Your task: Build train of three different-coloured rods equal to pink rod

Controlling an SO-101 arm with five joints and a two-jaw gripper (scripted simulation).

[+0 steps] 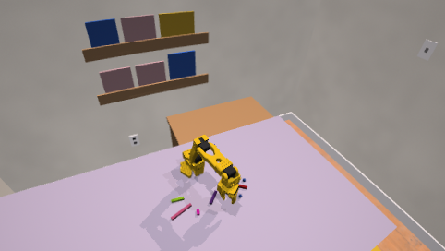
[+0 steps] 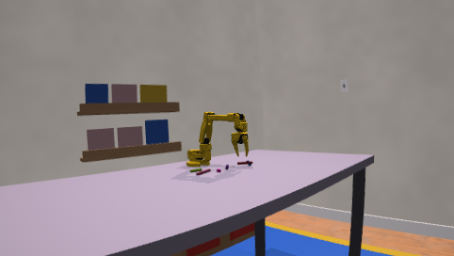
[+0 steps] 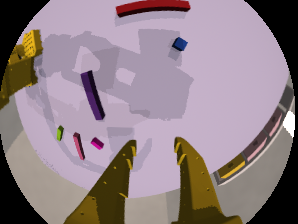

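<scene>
Two blue cubes (image 3: 178,44) flank the red rod (image 3: 152,7); fingers hover narrow, seemingly empty, probably choosing.
</scene>
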